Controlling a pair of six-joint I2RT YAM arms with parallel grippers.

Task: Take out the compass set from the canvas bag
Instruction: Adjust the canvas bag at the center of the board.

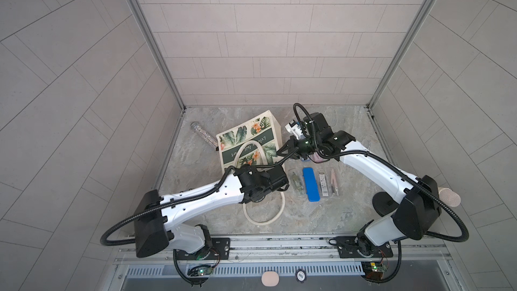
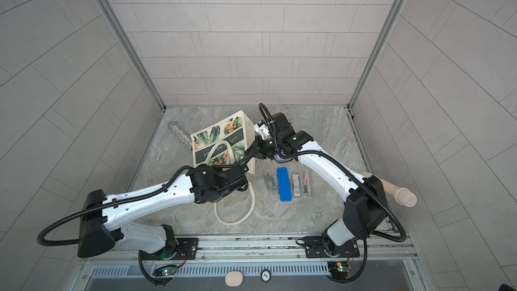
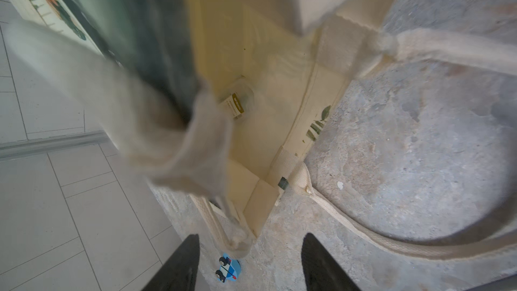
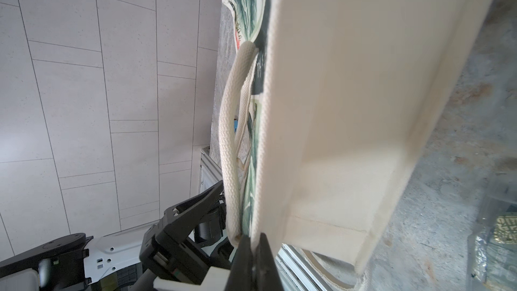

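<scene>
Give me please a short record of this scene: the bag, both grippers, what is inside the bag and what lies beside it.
bag: on its side on the table, print face up
right gripper: shut on the bag's edge
left gripper: open, at the bag's mouth, holding nothing
inside: a clear packet with a label
beside: blue case, glitter tube

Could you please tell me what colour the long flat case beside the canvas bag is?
The case is bright blue, clearest in a top view.
</scene>
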